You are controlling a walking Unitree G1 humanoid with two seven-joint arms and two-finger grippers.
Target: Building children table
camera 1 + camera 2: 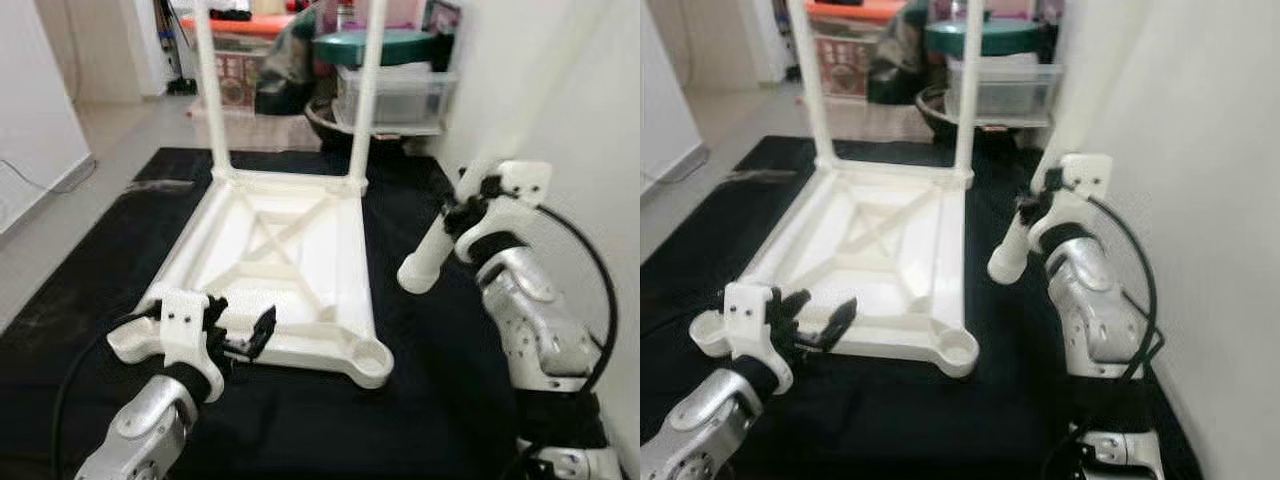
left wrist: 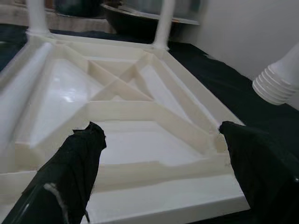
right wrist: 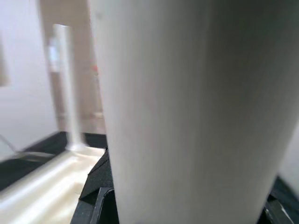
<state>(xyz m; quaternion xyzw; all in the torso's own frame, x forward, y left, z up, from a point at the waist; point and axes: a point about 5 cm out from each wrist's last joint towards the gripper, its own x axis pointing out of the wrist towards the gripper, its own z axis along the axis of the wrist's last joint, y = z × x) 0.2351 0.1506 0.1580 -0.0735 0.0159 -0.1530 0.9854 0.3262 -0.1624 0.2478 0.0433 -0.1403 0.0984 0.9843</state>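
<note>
No words, numbers or signs to read anywhere, not on the white table top (image 1: 290, 260) nor on the boxes behind.

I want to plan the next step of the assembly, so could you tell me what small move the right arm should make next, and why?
Probably carry the white leg held in the right hand over to the empty socket at the near right corner of the upturned tabletop. Two legs already stand at the far corners, and this leg's threaded end hangs beside the tabletop, tilted. The left hand hovers open at the near edge.
</note>
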